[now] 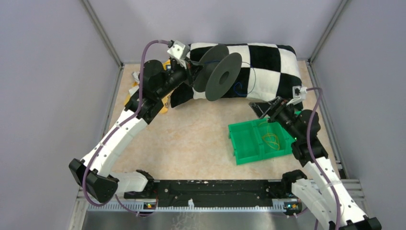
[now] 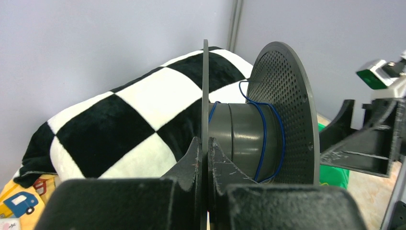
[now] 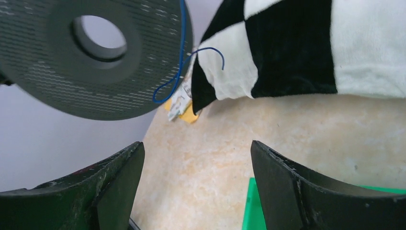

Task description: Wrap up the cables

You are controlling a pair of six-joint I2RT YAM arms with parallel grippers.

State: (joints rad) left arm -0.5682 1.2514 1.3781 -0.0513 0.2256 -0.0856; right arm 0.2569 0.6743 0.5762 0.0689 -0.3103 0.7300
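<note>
Blue wire (image 2: 263, 139) looped loosely round the hub (image 2: 244, 136) of the spool (image 1: 223, 75), which your left gripper (image 2: 205, 149) clamped by one flange (image 2: 205, 86), held above the table (image 1: 191, 143) in front of the chequered cushion (image 1: 270, 60). Your right gripper (image 3: 196, 158) hung with jaws spread and empty, just beside the green tray (image 1: 233, 140), apart from the spool.

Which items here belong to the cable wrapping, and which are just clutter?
Job:
- spool, gripped by one flange in the left gripper
- blue wire, looped loosely on the spool
- right gripper, open and empty

Lying about:
- checkered cushion
- green tray
- yellow-orange strands inside the tray
</note>
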